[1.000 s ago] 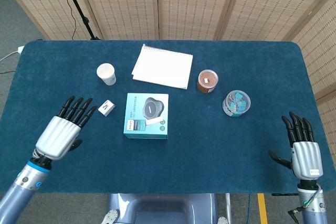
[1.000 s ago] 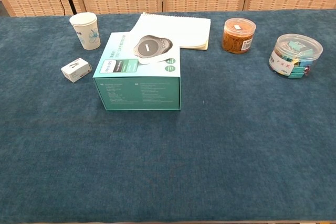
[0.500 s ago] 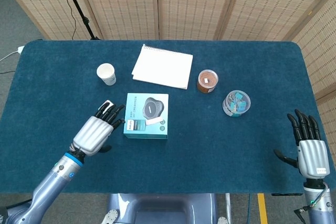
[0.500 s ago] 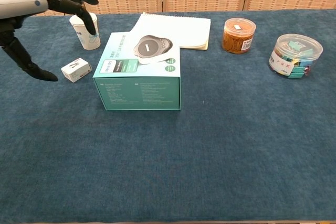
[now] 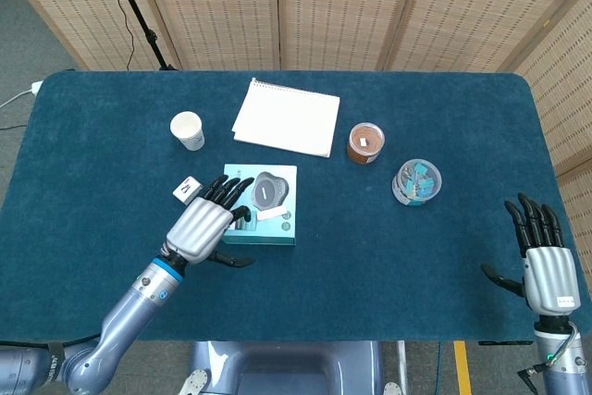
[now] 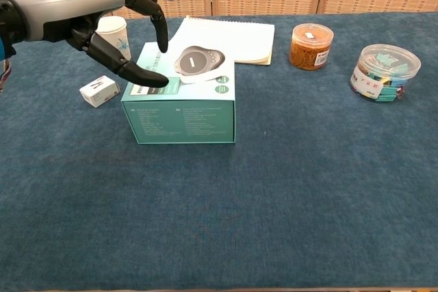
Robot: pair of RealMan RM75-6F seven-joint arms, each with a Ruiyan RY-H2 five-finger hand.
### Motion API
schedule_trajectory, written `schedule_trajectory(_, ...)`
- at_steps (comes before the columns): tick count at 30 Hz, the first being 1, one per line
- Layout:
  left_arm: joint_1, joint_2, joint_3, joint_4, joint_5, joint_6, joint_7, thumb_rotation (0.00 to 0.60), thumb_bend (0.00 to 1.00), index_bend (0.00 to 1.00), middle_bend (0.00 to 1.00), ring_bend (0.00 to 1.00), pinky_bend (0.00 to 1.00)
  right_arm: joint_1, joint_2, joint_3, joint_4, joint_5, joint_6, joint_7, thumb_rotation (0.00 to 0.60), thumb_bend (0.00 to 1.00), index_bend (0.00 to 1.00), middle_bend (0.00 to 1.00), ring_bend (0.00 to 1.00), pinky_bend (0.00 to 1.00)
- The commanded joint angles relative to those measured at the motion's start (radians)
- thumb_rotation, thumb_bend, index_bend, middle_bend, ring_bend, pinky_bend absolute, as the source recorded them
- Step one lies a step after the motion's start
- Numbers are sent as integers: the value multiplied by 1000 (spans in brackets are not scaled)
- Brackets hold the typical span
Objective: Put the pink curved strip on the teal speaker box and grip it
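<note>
Now, found the left hand spread and empty over the left edge of the teal speaker box, apparently poised for a grip, with the pale pink curved strip lying on its top and the right hand splayed, empty, well apart.

Left robot hand and right robot hand both spread wide.

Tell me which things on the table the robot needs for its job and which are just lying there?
For the job:
teal speaker box
pale curved strip lying on its top
left hand, fingers spread over the box

Just lying about:
paper cup
notepad
small white box
brown-filled jar
clear tub of clips
</note>
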Motion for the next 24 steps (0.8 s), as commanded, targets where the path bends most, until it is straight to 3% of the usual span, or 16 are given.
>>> schedule_trajectory(1,-17,-25,6,27,-9,10,10,286,0,426,0,0,0,-2,1,2,-3,-1,-2,0,600,0,0,0,0,0)
schedule_trajectory(16,-79,-120,12,162,-57,3,4,281,0,429,0,0,0,-7,4,7,-16,-6,-16,8,600,0,0,0,0,0)
schedule_trajectory(24,-103,-167,13,224,-32,8,-18,278,0,429,0,0,0,-10,6,12,-19,-9,-17,14,600,0,0,0,0,0)
